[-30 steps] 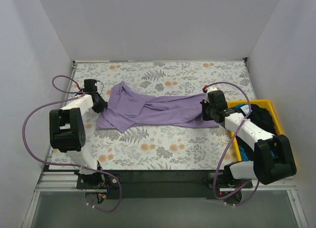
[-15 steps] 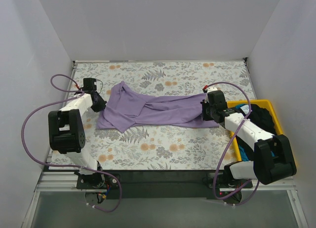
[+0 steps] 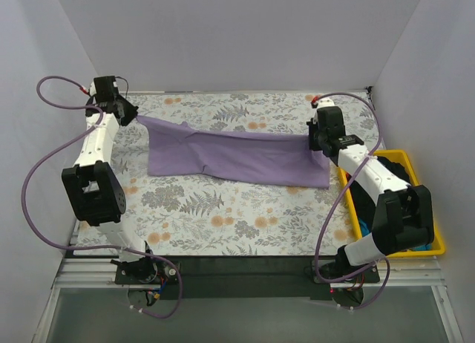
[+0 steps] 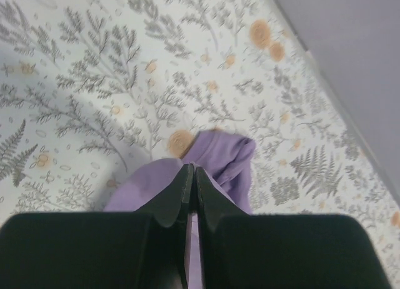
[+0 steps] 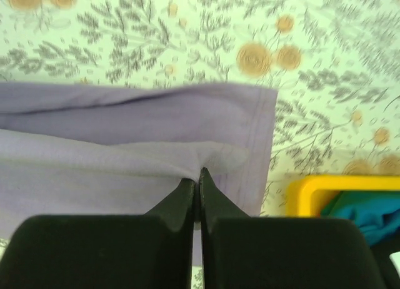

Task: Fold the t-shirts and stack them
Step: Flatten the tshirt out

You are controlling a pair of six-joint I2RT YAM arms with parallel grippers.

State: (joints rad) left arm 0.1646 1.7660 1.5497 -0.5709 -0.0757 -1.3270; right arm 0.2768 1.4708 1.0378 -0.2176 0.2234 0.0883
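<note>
A lavender t-shirt (image 3: 237, 156) hangs stretched between my two grippers above the floral table, its lower edge draping down onto the cloth. My left gripper (image 3: 136, 116) is shut on the shirt's left end, raised near the back left corner; in the left wrist view purple fabric (image 4: 222, 157) bulges out past the closed fingertips (image 4: 192, 171). My right gripper (image 3: 318, 144) is shut on the right end; the right wrist view shows a pinch of the lavender t-shirt (image 5: 125, 157) caught at the tips (image 5: 197, 174). Blue and black t-shirts (image 3: 386, 176) lie in the yellow tray.
The yellow tray (image 3: 439, 243) sits at the right edge of the table, close under my right arm; its corner (image 5: 312, 192) shows in the right wrist view. White walls enclose the table on three sides. The floral tablecloth (image 3: 237, 224) lies bare in front of the shirt.
Both grippers have lifted and moved toward the back, pulling the lavender t-shirt up off the table and stretching it out flat between them. The left gripper closed on the fabric before rising.
</note>
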